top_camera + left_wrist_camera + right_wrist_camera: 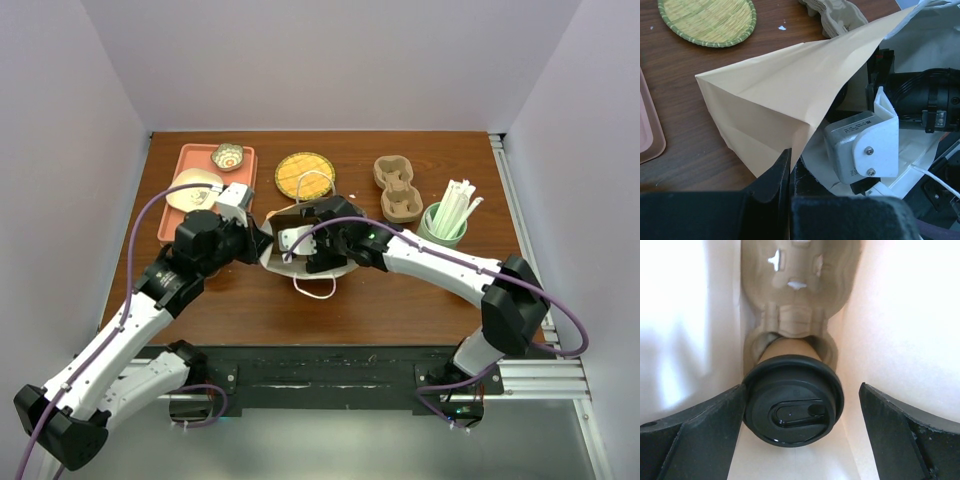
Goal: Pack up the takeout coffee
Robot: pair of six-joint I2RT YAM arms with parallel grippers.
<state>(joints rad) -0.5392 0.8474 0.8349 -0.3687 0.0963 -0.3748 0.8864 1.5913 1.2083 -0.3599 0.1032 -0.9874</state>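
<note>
The right claw [802, 390] is spread wide inside the paper bag [780, 95], the left claw [790, 167] pinched tight on its edge – brown wooden bench [400, 295], pale walls [330, 60] around. The takeout coffee [792, 412] – tan cup, glossy black lid – sits bagged in a pulp carrier [795, 315]

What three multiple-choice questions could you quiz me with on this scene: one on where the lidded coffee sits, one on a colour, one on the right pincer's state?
1. Where is the coffee cup?
A. on the pink tray
B. in a pulp carrier inside the paper bag
C. beside the straws

2. What colour is its lid?
A. white
B. green
C. black

3. How is the right pincer?
A. open, one finger each side of the lid
B. shut on the lid
C. shut on nothing

Answers:
1 B: the right wrist view shows it seated in the carrier between the bag's walls.
2 C: the lid is glossy black.
3 A: both fingers stand wide apart.
</note>
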